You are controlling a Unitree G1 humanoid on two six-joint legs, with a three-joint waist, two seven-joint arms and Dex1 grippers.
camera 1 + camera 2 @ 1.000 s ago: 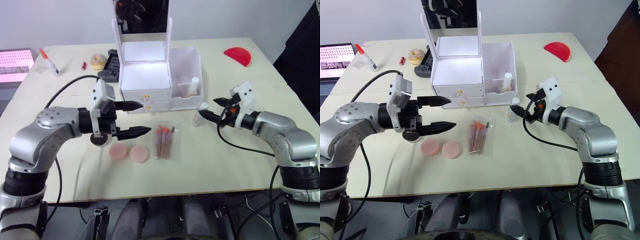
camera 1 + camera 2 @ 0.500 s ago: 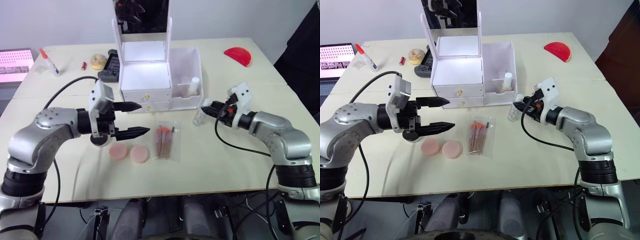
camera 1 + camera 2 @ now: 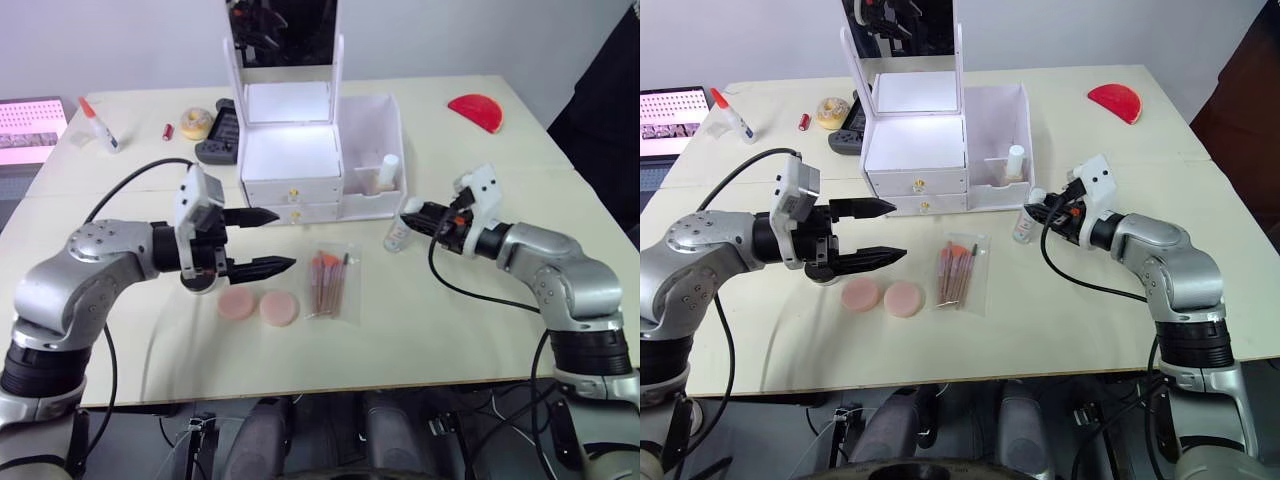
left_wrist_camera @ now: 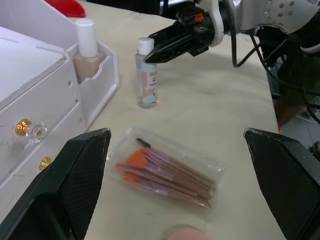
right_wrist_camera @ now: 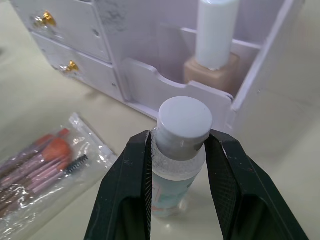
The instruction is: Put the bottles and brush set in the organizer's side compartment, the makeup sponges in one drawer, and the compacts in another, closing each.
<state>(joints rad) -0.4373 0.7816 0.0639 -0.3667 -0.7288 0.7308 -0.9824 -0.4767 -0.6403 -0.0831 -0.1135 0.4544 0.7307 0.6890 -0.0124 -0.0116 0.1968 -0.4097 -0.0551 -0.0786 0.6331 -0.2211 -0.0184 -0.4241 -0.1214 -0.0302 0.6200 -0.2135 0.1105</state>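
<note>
The slim clear bottle stands on the table just in front of the white organizer, near its side compartment. My right gripper is shut on this bottle's neck, right under the white cap. The beige bottle stands inside the side compartment. In front of the two shut drawers lies the brush set, with two pink makeup sponges to its left. My left gripper hangs open to the left of the drawers. Under it shows part of a black compact.
Behind the organizer's left lie a red-tipped glue bottle, a yellowish toy donut, a small red item and a black device. A red half-round object sits far right. A lit screen is at the far left edge.
My right gripper moved in from beside the slim bottle and shut on its neck. The left arm drew back slightly to the left and stays open.
</note>
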